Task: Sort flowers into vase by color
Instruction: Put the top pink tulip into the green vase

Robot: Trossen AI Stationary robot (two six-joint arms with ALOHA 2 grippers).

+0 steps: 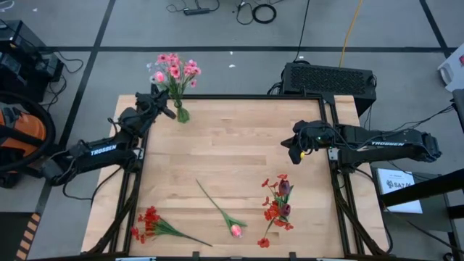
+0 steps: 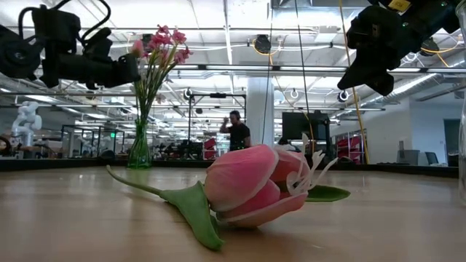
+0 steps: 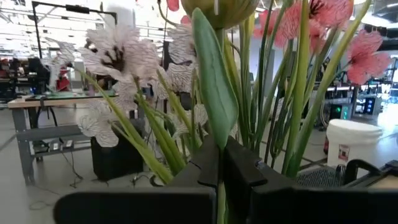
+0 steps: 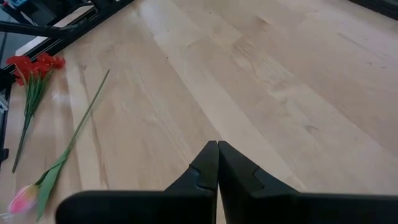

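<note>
High view first, from the left edge: an orange-and-black machine [image 1: 18, 138] sits on the floor, well clear of the wooden table [image 1: 232, 156]. Next comes the left arm, reaching toward the upper left corner of the tabletop, where its left gripper [image 1: 168, 111] sits high against the stems of the pink bunch [image 1: 175, 70] standing in a green glass vase [image 1: 182, 114]. In the left wrist view the fingers [image 3: 239, 171] are pinched narrow on a green stem [image 3: 222, 205], with pale veined blooms and pink petals crowding right in front of the lens.

Lower left of the table lies a red cluster [image 1: 148, 223] on thin green stems, flat on the wood. Toward bottom centre is a pink tulip bud [image 1: 235, 230] with a long stem running up and left; in the low view it fills the middle, lying on its side with one broad leaf. Further right a mixed red bunch [image 1: 278, 205] with dark red buds lies on the wood as well.

Right of centre the right gripper [image 1: 296, 150] hangs above bare wood, fingers pressed together with nothing between them. Behind it, off the table's top edge, sits a black perforated box [image 1: 328, 78]. A person stands far back in the room in the low view.
</note>
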